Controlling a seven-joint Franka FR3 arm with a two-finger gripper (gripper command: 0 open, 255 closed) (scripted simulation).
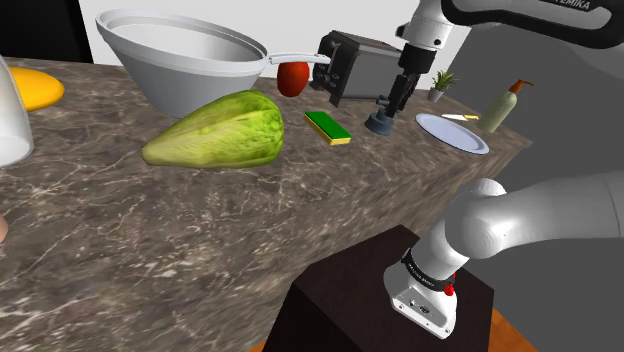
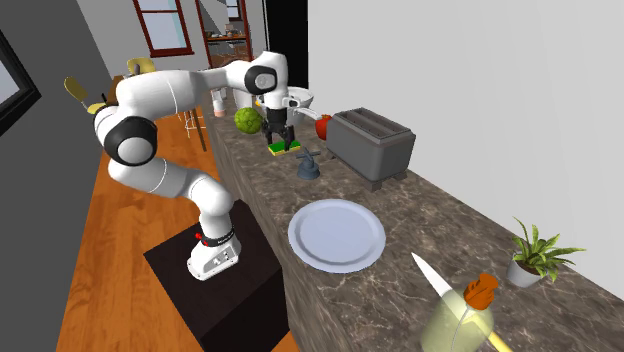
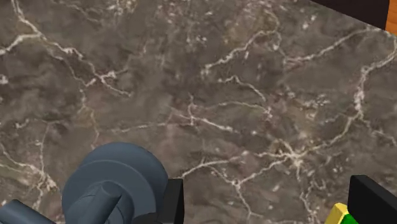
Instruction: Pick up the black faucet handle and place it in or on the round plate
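Note:
The dark grey-blue faucet handle (image 1: 381, 122) stands upright on the marble counter (image 1: 200, 230), between the green sponge (image 1: 328, 127) and the round pale plate (image 1: 452, 132). My gripper (image 1: 392, 104) hangs just above the handle, open and empty. In the wrist view the handle (image 3: 114, 184) sits outside the fingers, against the outer side of one finger (image 3: 172, 202); bare counter lies between the jaws, and the sponge (image 3: 340, 215) shows by the other finger. In the second exterior view the handle (image 2: 309, 166) stands between my gripper (image 2: 278, 135) and the plate (image 2: 336, 235).
A grey toaster (image 1: 355, 65) stands right behind the handle. A large green vegetable (image 1: 215, 130), a white bowl (image 1: 185, 50) and a tomato (image 1: 293, 77) lie toward the shoulder view's left. A knife (image 2: 435, 277), soap bottle (image 1: 505, 105) and potted plant (image 2: 530, 255) sit past the plate.

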